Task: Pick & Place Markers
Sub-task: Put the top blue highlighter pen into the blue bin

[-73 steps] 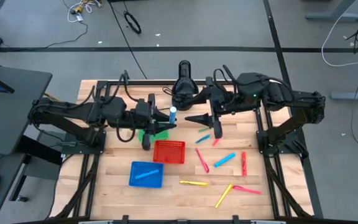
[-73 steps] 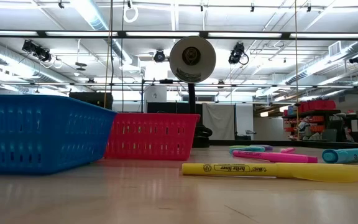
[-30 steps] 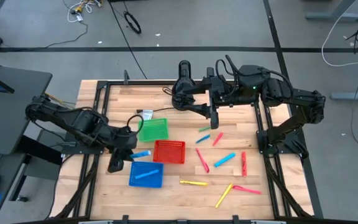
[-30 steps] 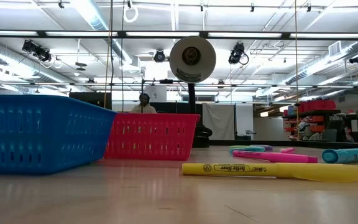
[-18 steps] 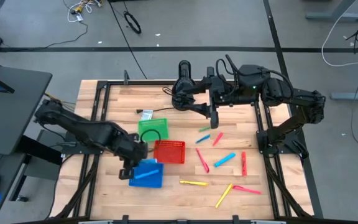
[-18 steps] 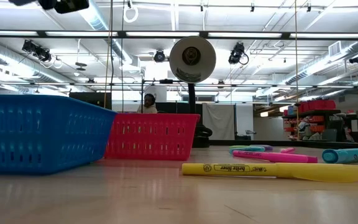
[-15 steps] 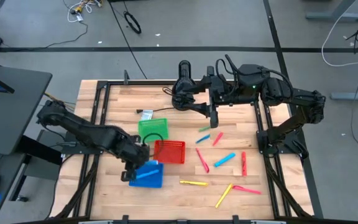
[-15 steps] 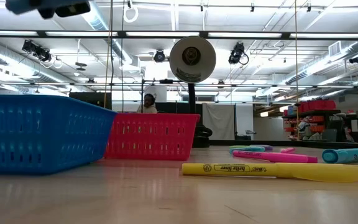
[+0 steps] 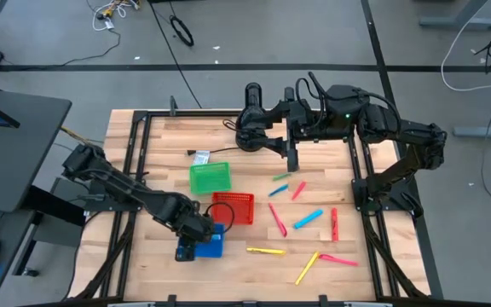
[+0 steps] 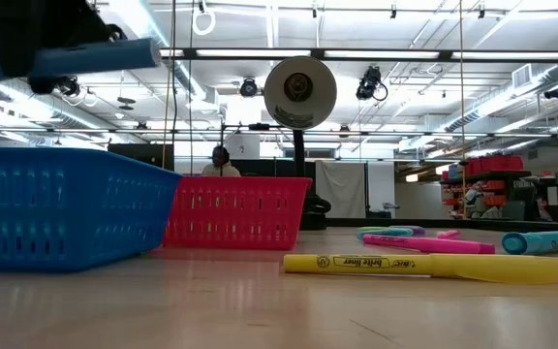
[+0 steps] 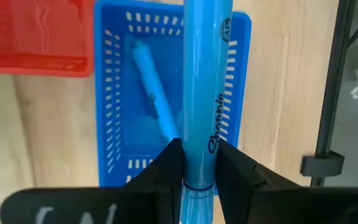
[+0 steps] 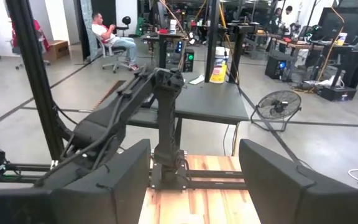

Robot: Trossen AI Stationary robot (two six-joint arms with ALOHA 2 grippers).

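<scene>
The left gripper (image 11: 193, 163) is above the blue basket (image 9: 201, 247) and its two fingers (image 11: 166, 163) press on both sides of a blue marker (image 11: 202, 93), so it holds this marker firmly. In the left wrist view the marker runs along the length of the basket, and under it, inside the basket, lies a second blue marker (image 11: 156, 102), a lighter one, turned a little diagonal. In the low view the held marker (image 10: 66, 60) hangs nearly level in the air, clearly higher than the basket rim (image 10: 66, 165), not touching it. The red basket (image 9: 233, 207) stands just beside the blue one, toward the back of the table, and the green basket (image 9: 210, 177) is behind the red one. The other markers lie spread on the wood on the right part of the table: a yellow marker (image 9: 265, 251) near the front, another yellow one (image 9: 306, 268) that is diagonal, a pink marker (image 9: 337, 259) next to it, a light blue marker (image 9: 308, 219), and some red ones (image 9: 277, 220) between them. The right gripper (image 9: 292, 159) waits at the back of the table, well apart from the baskets, and in its wrist view its fingers (image 12: 120, 171) stand apart with nothing between them.
</scene>
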